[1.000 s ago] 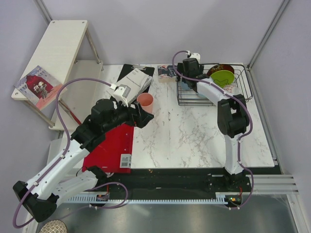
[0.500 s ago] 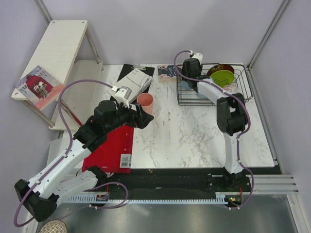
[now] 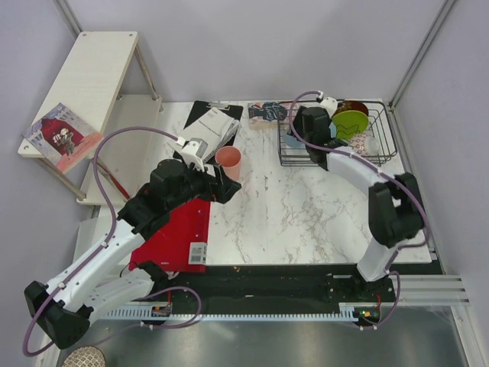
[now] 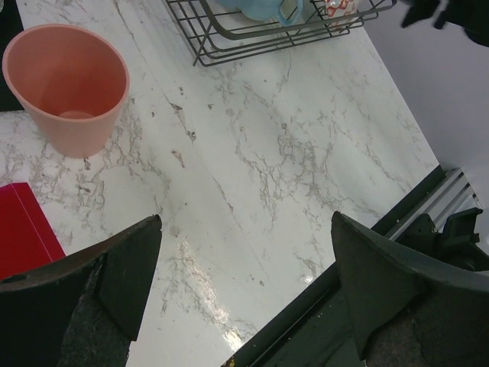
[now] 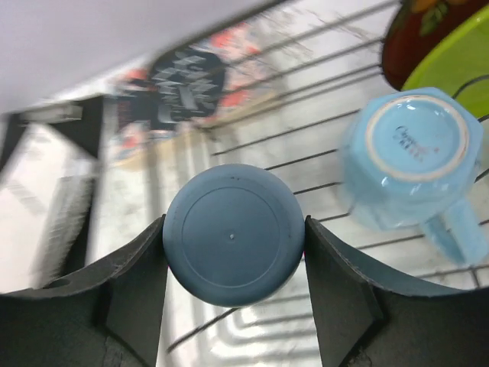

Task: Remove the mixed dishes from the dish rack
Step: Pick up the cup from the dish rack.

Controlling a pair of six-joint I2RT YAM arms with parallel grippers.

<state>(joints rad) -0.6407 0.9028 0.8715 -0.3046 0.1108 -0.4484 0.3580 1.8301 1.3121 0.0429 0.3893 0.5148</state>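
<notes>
The black wire dish rack [image 3: 336,162] stands at the back right of the marble table. My right gripper [image 5: 234,229] is above its left end [image 3: 300,138], shut on the upside-down grey-blue cup [image 5: 233,233], with both fingers against its sides. The light blue handled mug [image 5: 409,157] lies upside down in the rack beside it. The lime-green plate [image 3: 350,122] and dark red floral plate [image 3: 354,107] stand in the rack, and the small red-patterned bowl [image 3: 372,144] is at its right end. The pink cup [image 3: 228,162] stands upright on the table. My left gripper [image 4: 246,222] is open and empty just in front of it.
A flat red board [image 3: 172,229] lies at the table's left front. A clipboard with papers [image 3: 214,126] and a booklet [image 3: 266,113] lie at the back. The pale wooden shelf unit [image 3: 92,76] stands to the left. The rack's front edge also shows in the left wrist view [image 4: 267,34].
My right arm has swung out to the right, and its wrist has shifted right and nearer over the rack. The left arm and the pink cup have barely moved.
</notes>
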